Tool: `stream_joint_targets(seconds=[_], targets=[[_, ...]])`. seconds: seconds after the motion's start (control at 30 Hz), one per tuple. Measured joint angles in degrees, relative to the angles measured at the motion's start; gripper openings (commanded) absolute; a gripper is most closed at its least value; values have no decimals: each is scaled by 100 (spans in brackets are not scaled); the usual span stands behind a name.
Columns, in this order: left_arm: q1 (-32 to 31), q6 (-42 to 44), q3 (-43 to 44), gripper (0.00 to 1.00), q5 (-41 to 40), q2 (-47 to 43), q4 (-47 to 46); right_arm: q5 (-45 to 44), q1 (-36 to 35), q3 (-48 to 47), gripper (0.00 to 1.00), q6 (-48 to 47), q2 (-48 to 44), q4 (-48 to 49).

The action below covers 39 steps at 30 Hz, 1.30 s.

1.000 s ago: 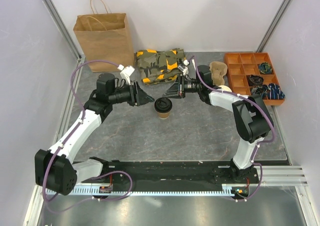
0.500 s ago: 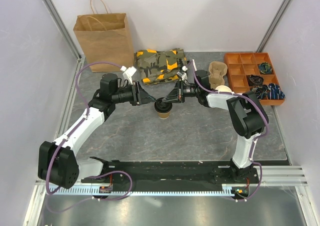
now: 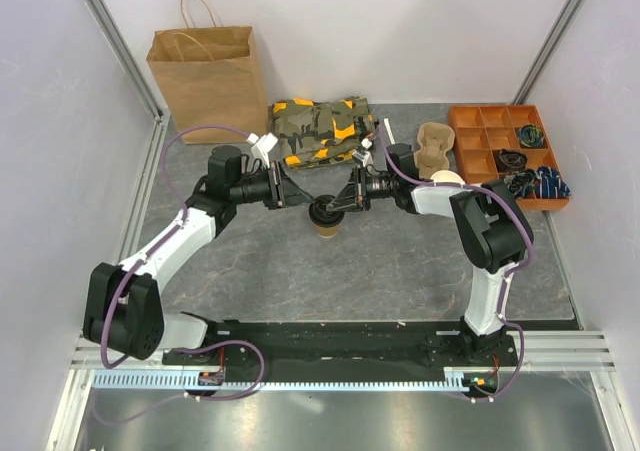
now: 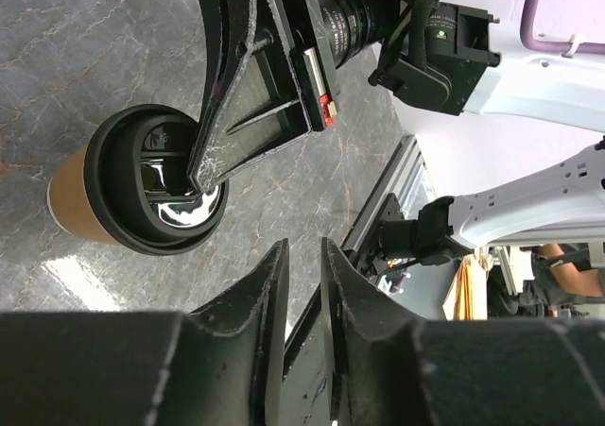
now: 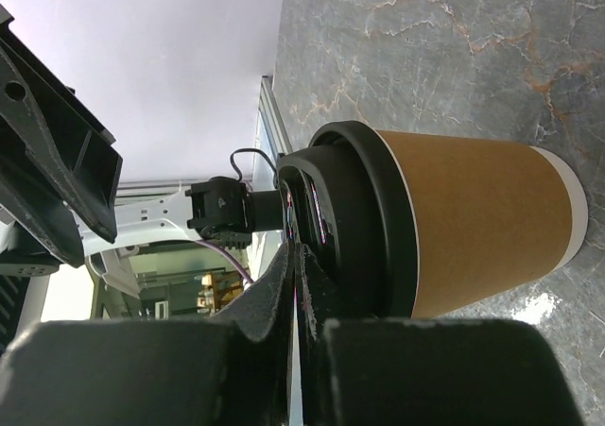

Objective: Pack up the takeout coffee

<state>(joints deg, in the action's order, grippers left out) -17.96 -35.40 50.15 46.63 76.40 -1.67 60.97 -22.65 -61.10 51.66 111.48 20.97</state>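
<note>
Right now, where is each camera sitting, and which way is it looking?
Top camera: above and behind the arm bases, looking down on the grey table; both arms show.
Left wrist camera: looks past its own left hand at the small brown paper cup with a round black plastic lid, and the right hand over it.
Right wrist camera: looks past its own hand at the cup's side.
All three share the cup.

You have the takeout coffee [image 3: 326, 217] at the centre of the table [image 3: 400, 261]. Behind it lies the folded cloth [image 3: 320, 129]; the paper bag [image 3: 208, 71] stands back left, the cup carrier [image 3: 436, 148] and compartment tray [image 3: 468, 119] back right.
</note>
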Motion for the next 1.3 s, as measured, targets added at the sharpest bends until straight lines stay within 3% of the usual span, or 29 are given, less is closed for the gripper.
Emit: stream_joint_targets(seconds=[0.47,0.97,1.3], targets=[[-11,-184,-72,2,188,400,-409,37,0,-210,0,-352,50,-439],[-15,-487,-59,2,356,1845,-809,133,0,-424,0,-538,160,-802],[-11,-551,-35,3,332,1827,-780,195,0,-691,0,-839,260,-1298]])
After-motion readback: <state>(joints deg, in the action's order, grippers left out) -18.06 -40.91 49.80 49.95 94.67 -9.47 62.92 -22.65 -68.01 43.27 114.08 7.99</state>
